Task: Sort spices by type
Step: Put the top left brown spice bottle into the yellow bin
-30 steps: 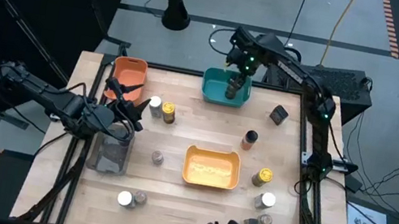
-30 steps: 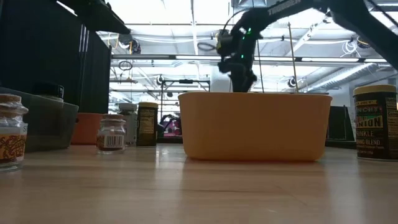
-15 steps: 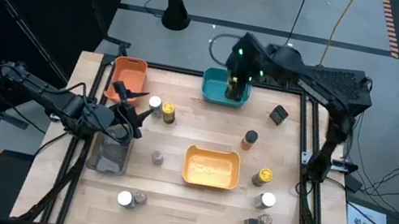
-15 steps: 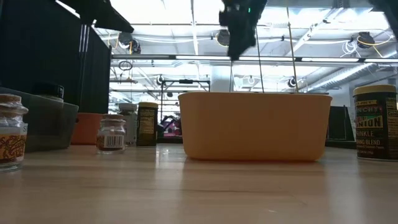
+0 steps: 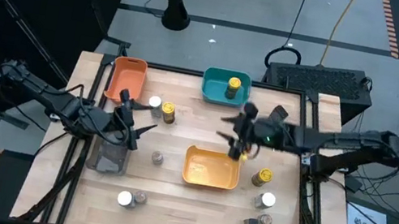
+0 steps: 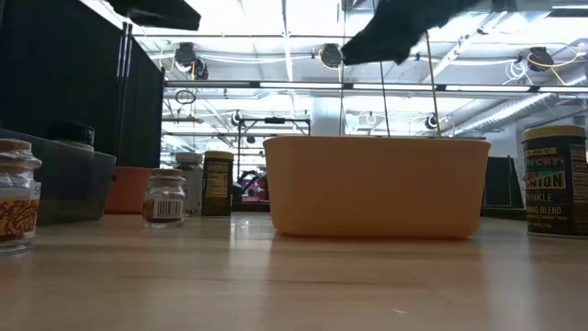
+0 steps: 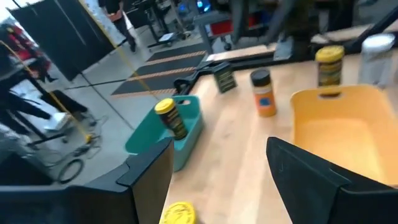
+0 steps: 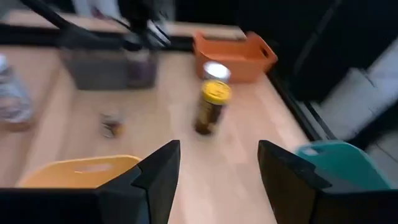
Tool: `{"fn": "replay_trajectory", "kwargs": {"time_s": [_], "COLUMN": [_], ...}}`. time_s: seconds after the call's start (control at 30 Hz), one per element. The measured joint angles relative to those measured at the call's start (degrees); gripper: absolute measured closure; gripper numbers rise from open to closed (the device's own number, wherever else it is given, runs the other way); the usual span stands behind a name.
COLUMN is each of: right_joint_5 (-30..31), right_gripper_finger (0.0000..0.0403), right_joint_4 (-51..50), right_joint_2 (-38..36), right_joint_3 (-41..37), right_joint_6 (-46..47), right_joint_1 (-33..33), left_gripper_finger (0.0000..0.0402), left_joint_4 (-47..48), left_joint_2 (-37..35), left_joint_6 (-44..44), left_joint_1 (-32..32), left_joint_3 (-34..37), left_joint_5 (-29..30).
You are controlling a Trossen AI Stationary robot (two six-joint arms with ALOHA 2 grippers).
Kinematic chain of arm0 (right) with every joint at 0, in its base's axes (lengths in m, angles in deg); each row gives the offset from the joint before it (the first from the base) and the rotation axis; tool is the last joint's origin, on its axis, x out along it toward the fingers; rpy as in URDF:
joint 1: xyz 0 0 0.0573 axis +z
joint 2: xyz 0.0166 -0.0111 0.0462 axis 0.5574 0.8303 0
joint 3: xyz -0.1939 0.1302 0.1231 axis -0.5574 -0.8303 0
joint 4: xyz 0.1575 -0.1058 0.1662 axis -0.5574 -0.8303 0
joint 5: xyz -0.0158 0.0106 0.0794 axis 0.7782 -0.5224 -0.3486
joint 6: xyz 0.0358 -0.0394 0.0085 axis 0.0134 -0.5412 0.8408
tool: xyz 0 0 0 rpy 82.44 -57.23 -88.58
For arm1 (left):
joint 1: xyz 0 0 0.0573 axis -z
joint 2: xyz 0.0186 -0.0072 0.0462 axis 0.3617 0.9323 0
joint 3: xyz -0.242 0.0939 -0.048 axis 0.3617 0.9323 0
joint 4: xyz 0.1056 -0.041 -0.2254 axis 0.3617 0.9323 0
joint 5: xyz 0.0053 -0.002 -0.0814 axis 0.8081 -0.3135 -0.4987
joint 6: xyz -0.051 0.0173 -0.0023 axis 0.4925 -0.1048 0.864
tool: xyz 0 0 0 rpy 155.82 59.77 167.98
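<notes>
The spices are small jars scattered over the table. One yellow-lidded jar (image 5: 232, 87) stands on its base inside the teal bin (image 5: 212, 89). My right gripper (image 5: 227, 129) hangs open and empty over the table between the teal bin and the yellow bin (image 5: 209, 181). In the right wrist view it faces a yellow-lidded jar (image 8: 211, 106) and a white-lidded jar (image 8: 216, 71). My left gripper (image 5: 138, 118) hovers open and empty at the table's left, above the grey bin (image 5: 106, 163). An orange jar with a black lid (image 7: 263, 93) stands beyond the yellow bin (image 7: 342, 124).
An orange bin (image 5: 127, 79) sits at the far left. More jars stand at the right edge (image 5: 262, 177), (image 5: 266, 200) and near the front left (image 5: 124, 198). A tiny jar (image 5: 158, 157) stands between the grey and yellow bins. A black box (image 5: 279, 114) lies at the far right.
My right gripper has drawn back from the teal bin and swung toward the table's near side, now over the table's middle. The yellow-lidded jar stays standing in the teal bin. My left gripper has rolled at the wrist, moving a little toward the table's near side.
</notes>
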Motion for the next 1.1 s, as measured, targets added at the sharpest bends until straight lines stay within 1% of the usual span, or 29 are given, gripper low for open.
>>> {"fn": "replay_trajectory", "kwargs": {"time_s": [0.13,0.27,0.37,0.53,0.6,0.67,0.77,0.83,0.9,1.0,1.1], "right_joint_5": [0.0,0.0,0.1,0.1,1.1,2.7,5.5,7.3,7.6,8.8,14.6], "right_gripper_finger": [0.0204,0.0204,0.0204,0.0204,0.0204,0.0204,0.0204,0.0204,0.0204,0.0204,0.0204], "right_joint_4": [15.0,28.6,35.9,43.9,46.4,48.1,48.5,48.3,47.8,43.5,35.2], "right_joint_2": [-1.3,-0.3,1.2,5.2,6.5,7.1,7.0,6.0,4.6,1.9,-0.9], "right_joint_3": [-10.5,-16.7,-18.6,-18.6,-18.6,-18.6,-18.2,-17.9,-17.0,-15.6,-12.3], "right_joint_6": [-1.1,-5.0,-7.8,-10.3,-10.6,-11.0,-11.2,-11.4,-11.5,-11.4,-11.2], "right_joint_1": [3.5,6.1,8.3,10.8,11.5,12.0,12.5,12.8,12.9,12.9,12.8], "left_gripper_finger": [0.0139,0.0139,0.0139,0.0139,0.0139,0.0139,0.0139,0.0139,0.0139,0.0139,0.0139], "left_joint_4": [-0.1,-0.2,-0.5,-2.5,-3.9,-5.0,-6.3,-8.2,-10.1,-12.1,-12.9], "left_joint_2": [0.0,0.0,0.0,0.0,0.0,0.0,0.3,1.2,2.3,4.1,6.0], "left_joint_6": [3.2,6.9,9.2,10.1,10.0,10.2,10.3,10.3,10.3,10.3,11.1], "left_joint_1": [0.9,1.7,2.1,2.1,2.1,2.1,2.2,2.4,2.9,3.4,3.8], "left_joint_3": [0.0,0.0,0.0,0.0,0.0,0.0,0.0,0.0,0.0,0.0,0.0], "left_joint_5": [0.0,0.0,0.0,0.0,0.0,-0.2,-3.2,-5.3,-6.0,-6.1,-6.0]}}
